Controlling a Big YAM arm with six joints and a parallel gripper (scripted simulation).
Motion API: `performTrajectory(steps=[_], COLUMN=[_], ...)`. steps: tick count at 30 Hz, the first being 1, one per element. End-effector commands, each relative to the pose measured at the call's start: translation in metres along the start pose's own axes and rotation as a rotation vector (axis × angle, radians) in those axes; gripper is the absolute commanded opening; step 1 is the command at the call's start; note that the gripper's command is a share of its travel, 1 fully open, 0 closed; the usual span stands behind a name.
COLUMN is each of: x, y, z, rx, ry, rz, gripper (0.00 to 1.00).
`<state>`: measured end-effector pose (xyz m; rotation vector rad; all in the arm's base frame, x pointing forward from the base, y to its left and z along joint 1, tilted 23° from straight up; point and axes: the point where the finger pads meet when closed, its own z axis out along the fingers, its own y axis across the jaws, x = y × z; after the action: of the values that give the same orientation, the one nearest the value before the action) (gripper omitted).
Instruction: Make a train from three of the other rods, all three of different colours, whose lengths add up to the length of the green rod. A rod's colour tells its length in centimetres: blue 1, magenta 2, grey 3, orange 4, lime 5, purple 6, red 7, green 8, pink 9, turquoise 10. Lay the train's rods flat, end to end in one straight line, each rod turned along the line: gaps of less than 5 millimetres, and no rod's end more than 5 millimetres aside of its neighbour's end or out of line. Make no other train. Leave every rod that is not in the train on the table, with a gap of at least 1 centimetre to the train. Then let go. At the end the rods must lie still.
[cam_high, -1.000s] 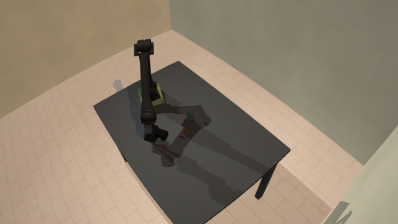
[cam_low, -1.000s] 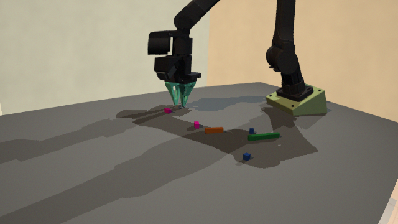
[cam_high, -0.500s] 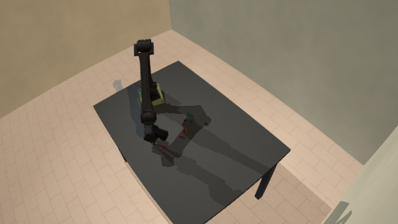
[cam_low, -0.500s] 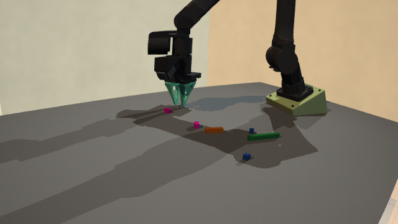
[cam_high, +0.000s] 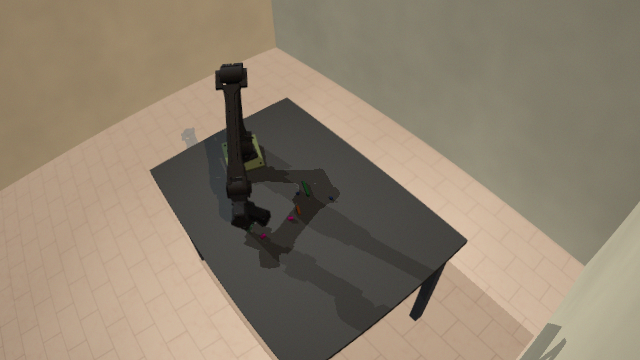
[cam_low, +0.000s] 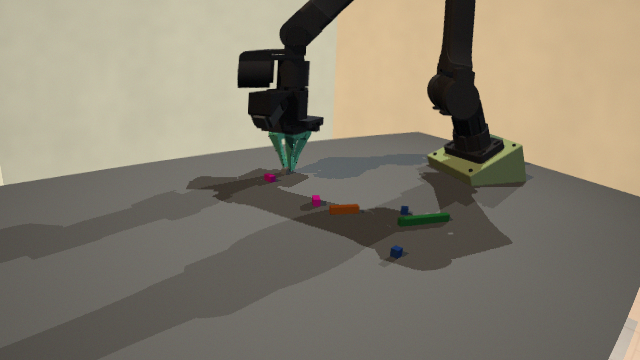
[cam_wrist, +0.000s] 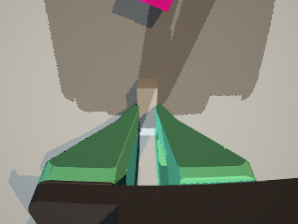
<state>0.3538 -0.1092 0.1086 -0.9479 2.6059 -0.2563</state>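
Observation:
My gripper (cam_low: 289, 170) (cam_wrist: 147, 113) is shut on a grey rod (cam_wrist: 147, 98) at the table top; both fingertips touch its long sides. The top view mostly hides this behind the arm. A magenta rod (cam_high: 263, 236) (cam_low: 270, 177) (cam_wrist: 160, 3) lies a little way from the fingertips. A second magenta rod (cam_high: 290, 218) (cam_low: 316, 200) lies near an orange rod (cam_high: 298, 210) (cam_low: 344, 209), apart from it. The green rod (cam_high: 306, 189) (cam_low: 423, 219) lies beyond, with a small blue rod (cam_high: 297, 193) (cam_low: 404, 210) beside it. Another blue rod (cam_high: 330, 198) (cam_low: 396, 251) lies farther off by itself.
The dark table (cam_high: 390, 225) (cam_low: 250, 320) bears all the rods. The arm's yellow-green base (cam_high: 256, 164) (cam_low: 500, 175) stands near one table edge. The arm's shadows cross the rods. The rods other than the grey one lie on one side of the gripper, spread toward the green rod.

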Motion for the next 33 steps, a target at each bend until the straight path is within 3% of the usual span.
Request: performTrajectory(steps=[1, 33], x=[-0.0036, -0.0022], y=[0.0020, 0.0039], z=[-0.0010, -0.0074], rx=[0.007, 0.005], ry=[-0.013, -0.010], rz=[-0.008, -0.007], gripper=[0.04, 0.04])
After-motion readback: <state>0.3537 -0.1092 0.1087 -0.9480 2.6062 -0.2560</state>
